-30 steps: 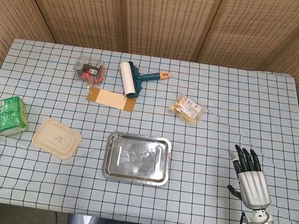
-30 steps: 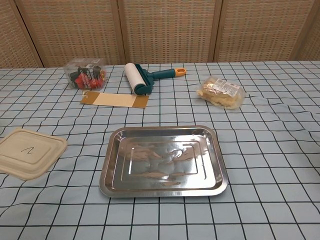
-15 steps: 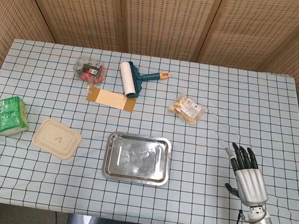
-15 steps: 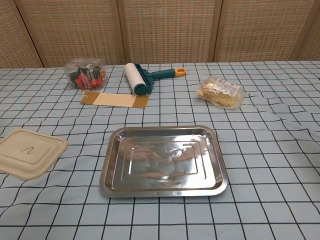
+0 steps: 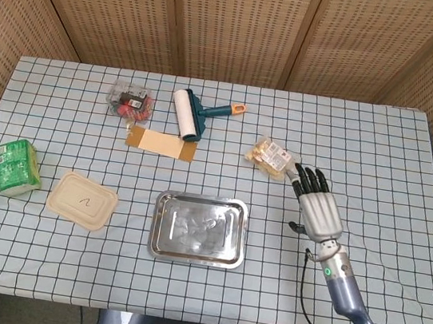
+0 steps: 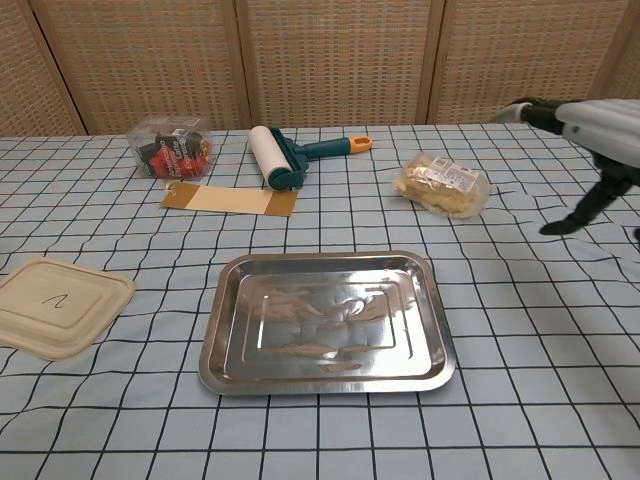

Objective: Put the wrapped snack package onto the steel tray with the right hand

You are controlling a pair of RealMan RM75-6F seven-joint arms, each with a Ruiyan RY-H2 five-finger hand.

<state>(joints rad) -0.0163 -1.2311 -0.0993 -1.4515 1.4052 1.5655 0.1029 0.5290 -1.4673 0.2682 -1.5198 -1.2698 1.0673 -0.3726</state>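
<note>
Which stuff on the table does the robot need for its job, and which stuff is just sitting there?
Needed: snack package, steel tray, right hand, open near the package.

Just sitting there: lint roller, green carton, beige lid, clear box of red things, brown card.

A single hand-drawn squiggle, like a lowercase "n", marks the beige container lid (image 5: 82,200), well to the left of the right hand (image 5: 318,213). Labels on the other packages are too small to read.
</note>
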